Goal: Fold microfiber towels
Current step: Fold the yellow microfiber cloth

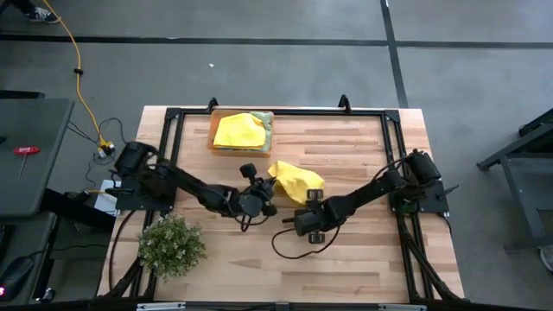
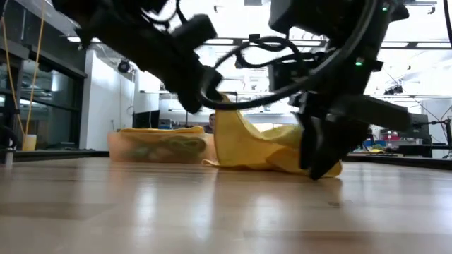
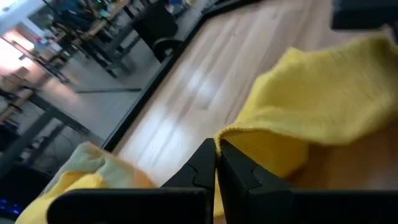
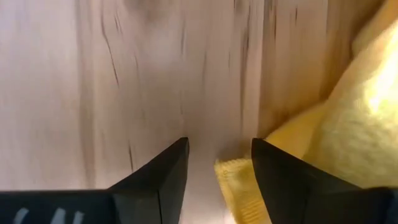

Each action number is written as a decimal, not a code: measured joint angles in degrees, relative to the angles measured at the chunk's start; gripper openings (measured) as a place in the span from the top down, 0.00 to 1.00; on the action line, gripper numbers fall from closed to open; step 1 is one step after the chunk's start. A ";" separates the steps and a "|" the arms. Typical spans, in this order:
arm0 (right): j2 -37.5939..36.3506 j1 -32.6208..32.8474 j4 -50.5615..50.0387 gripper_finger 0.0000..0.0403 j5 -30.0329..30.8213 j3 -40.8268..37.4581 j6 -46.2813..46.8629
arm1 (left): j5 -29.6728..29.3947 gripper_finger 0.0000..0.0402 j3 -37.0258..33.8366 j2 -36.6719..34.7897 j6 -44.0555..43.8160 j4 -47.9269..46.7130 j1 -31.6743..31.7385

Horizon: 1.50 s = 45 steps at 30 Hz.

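While another yellow towel [image 1: 238, 131] fills the orange tray [image 1: 215, 143], the left tool [image 1: 270, 183] pinches a yellow towel [image 1: 296, 180].

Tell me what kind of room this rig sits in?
Probably a lab or workshop: the wooden table stands on a grey concrete floor with a yellow cable trailing across it, and the low view shows ceiling strip lights.

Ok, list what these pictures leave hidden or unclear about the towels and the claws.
- Low view: the left claw and the yellow towel meet behind dark arm parts, so the pinch is covered there.
- Right wrist view: the towel's corner between the open right claw runs off the frame's edge.
- High view: the orange tray is mostly covered by a second yellow towel; cloths beneath cannot be counted.
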 joint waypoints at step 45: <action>-14.90 10.17 60.91 0.57 25.14 -41.16 28.03 | 26.71 1.00 1.70 -18.79 -20.24 -23.23 -7.11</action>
